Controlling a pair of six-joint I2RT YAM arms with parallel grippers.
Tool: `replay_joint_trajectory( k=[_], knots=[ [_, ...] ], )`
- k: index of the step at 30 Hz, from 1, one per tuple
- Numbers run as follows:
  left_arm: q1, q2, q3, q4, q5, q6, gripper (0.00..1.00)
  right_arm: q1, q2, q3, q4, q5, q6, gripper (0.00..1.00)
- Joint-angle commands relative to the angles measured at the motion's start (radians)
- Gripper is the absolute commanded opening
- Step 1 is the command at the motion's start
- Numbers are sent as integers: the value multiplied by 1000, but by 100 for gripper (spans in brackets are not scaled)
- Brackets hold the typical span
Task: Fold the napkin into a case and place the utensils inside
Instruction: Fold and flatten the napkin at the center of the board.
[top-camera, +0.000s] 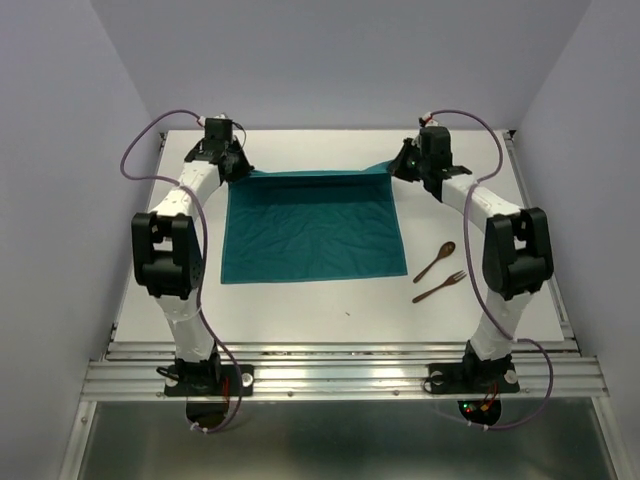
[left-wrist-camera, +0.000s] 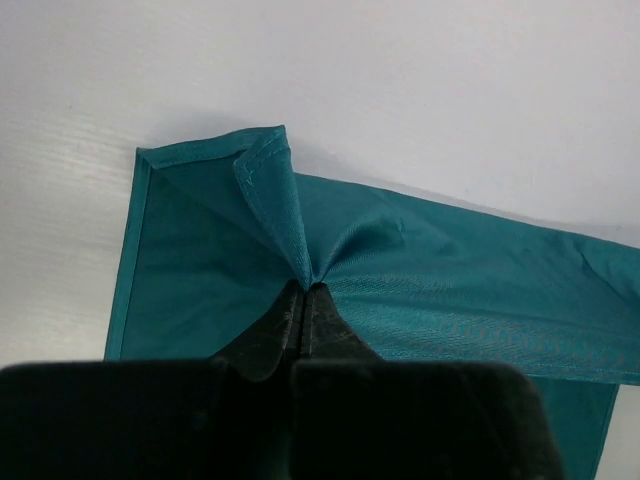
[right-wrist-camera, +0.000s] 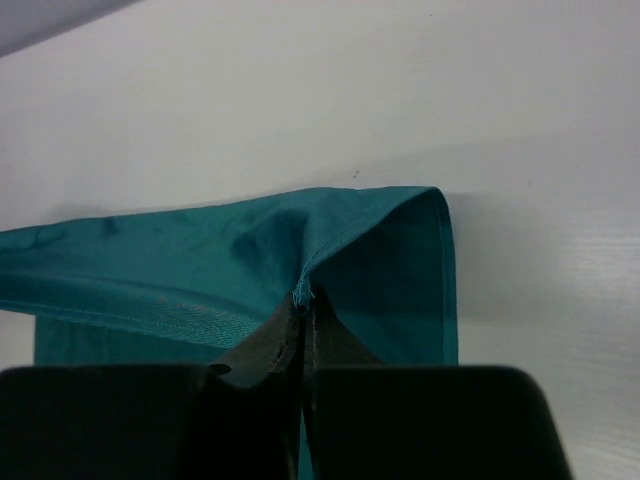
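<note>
White table (top-camera: 330, 310), your left gripper (left-wrist-camera: 305, 290) pinching one far corner of the thin creased teal napkin (top-camera: 310, 235), right gripper (right-wrist-camera: 305, 300) pinching the other, slim reddish-brown spoon (top-camera: 436, 261) and fork (top-camera: 441, 288) beside it.

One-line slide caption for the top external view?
Left gripper and right gripper each pinch a far corner of the napkin; fork and spoon lie to its right.
</note>
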Motion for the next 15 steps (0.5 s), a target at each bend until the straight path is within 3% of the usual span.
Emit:
replay_joint_trajectory(
  k=[1,9,15],
  knots=[
    [35,-211,-139,48,-67,14,0,-33,-238,-189,134,-34,69,1],
    [35,-439,-457,109,27,-52,0,-7,-434,-437,16,-79,135,1],
    [35,-504,-647,179,48,-89,0,11,-519,-618,-6,-90,189,1]
  ],
)
